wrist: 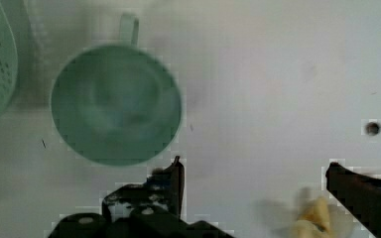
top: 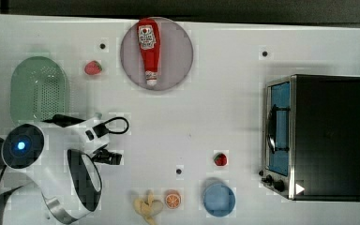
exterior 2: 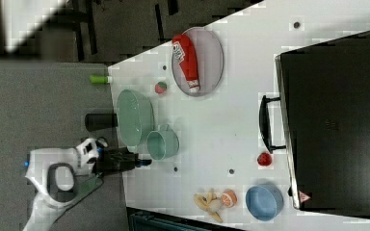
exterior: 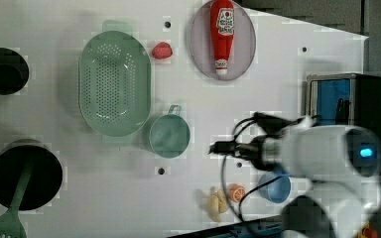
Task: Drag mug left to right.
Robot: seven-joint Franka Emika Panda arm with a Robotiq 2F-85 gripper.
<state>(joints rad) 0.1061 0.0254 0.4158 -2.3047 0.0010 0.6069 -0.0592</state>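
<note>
The mug stands upright just beside the green strainer, bare white worktop stretching toward the left view's right. The gripper hangs open, holding nothing. Two strawberries, seemingly; one ketchup bottle.

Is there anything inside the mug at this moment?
The mug looks empty: the wrist view shows its bare pale green inside down to the bottom, slightly blurred. The open gripper is beside it, not in it.
</note>
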